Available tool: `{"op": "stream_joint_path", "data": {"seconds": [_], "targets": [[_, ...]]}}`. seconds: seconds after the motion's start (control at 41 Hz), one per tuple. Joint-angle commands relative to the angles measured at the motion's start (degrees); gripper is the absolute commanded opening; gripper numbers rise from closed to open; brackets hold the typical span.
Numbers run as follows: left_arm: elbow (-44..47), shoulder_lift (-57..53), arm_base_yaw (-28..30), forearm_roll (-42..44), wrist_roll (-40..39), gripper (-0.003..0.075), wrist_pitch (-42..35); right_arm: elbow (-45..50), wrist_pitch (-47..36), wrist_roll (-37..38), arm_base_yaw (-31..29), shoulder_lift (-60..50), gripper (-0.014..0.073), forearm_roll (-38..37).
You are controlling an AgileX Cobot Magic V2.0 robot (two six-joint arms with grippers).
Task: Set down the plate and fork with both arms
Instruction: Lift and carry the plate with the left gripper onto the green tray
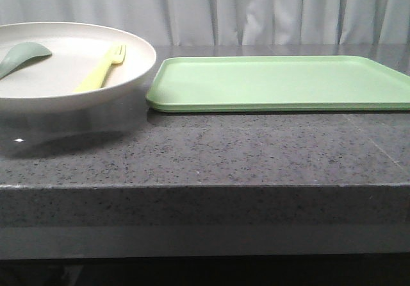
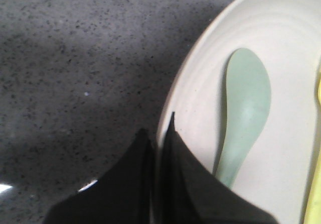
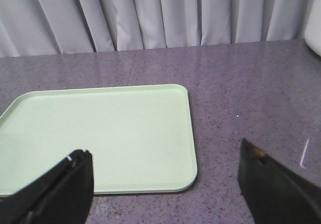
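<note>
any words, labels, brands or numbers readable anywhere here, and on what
None: no text, label, brand mark or number shows in any view.
The plate, fork, green spoon and tray are all plain.
The counter shows only speckle, the curtain only folds.
The left gripper and right gripper carry no visible marking.

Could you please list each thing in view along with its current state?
plate: lifted off the counter, rim gripped, holding fork and spoon
fork: lying in the plate
spoon: lying in the plate
tray: flat on the counter, nothing on it
left gripper: jaws shut on the plate's rim
right gripper: jaws open, holding nothing
</note>
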Motion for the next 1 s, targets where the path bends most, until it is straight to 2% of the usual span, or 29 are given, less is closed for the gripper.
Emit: {"op": "stream_joint_path", "data": {"seconds": [0.0,0.171,0.341,0.659,0.805,0.976], "targets": [[-2.18,-2.19,0.00,-7.08,0.28,-0.0018,-2.07,-2.08,-4.10,-0.14,-0.11,0.58,0.0610,0.25],[-7.96,1.37,-4.19,-8.12,0.28,-0.0018,-0.44,-2.08,-4.10,-0.14,-0.11,0.58,0.0610,0.25],[-17.21,8.00,-12.90,-8.12,-1.59,-0.0018,-0.73,-2.03,-4.11,-0.14,-0.11,0.58,0.0610,0.25],[-41.58,26.23,-28.21,-5.23,-8.31,-0.0018,-0.26,-1.91,-4.18,-0.14,-0.11,0.58,0.0610,0.25],[-53.85,34.73,-32.76,0.40,-14.09,-0.0018,2.71,-1.91,-4.18,-0.14,-0.11,0.58,0.0610,0.25],[-65.47,42.63,-34.30,5.39,-22.93,-0.0018,5.76,-1.91,-4.18,-0.14,-0.11,0.58,0.0610,0.25]]}}
